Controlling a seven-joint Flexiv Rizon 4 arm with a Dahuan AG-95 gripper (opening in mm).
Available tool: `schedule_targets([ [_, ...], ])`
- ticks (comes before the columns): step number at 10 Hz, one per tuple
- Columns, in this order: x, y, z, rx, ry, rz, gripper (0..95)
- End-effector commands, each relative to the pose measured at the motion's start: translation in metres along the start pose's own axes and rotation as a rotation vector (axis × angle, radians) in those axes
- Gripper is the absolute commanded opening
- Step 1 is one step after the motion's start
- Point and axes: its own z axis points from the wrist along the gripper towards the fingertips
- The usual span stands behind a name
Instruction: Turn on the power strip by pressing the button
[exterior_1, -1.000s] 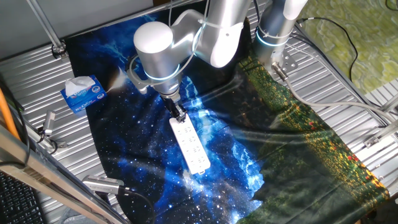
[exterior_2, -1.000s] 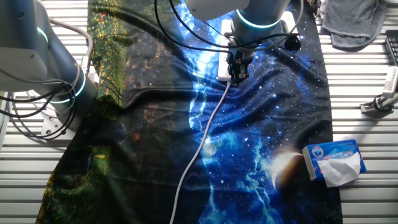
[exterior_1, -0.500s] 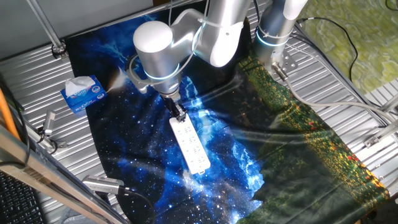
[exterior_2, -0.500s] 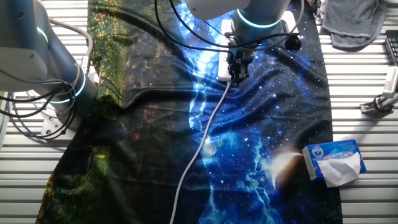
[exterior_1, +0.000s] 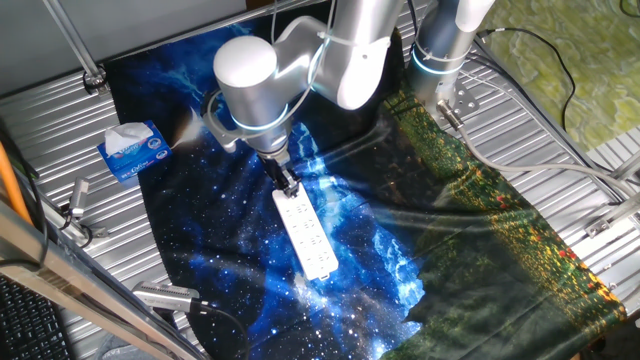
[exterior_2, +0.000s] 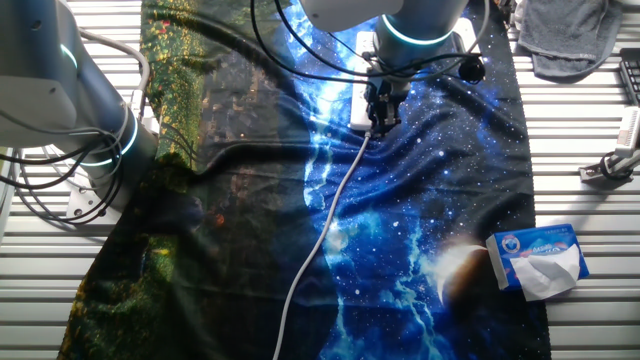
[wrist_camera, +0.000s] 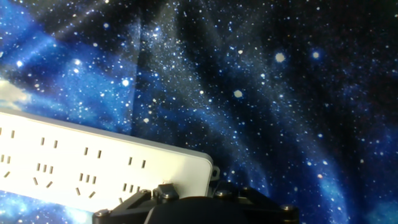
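Power strip (exterior_1: 305, 233) lies flat on starry cloth over the worktop. Hand (exterior_1: 288, 186) sits at its corded end; grip state unclear. Button hidden, probably beneath. Light, rigid plastic, may skid; press straight down.

My tabletop (exterior_1: 60, 115) is ribbed metal. A starry blue space-print cloth (exterior_1: 200, 240) is spread across it, with a darker green-and-orange stretch (exterior_1: 500, 230) on one side. The white power strip (exterior_1: 305, 236) lies flat on the blue part, and its thin white cord (exterior_2: 318, 240) trails over the fabric. A blue-and-white tissue box (exterior_1: 131, 150) sits at the cloth's edge, well apart from the strip. A grey towel (exterior_2: 570, 35) rests on the bare metal near a corner.
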Motion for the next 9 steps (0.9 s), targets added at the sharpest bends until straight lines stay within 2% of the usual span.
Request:
schedule_targets([
  [1, 0.000, 0.000, 0.004, 0.000, -0.002, 0.000, 38.0],
  [4, 0.000, 0.000, 0.002, -0.006, -0.003, -0.001, 38.0],
  [7, 0.002, 0.001, -0.016, -0.001, 0.004, -0.011, 38.0],
  [9, 0.002, 0.001, -0.016, 0.001, 0.004, -0.013, 38.0],
])
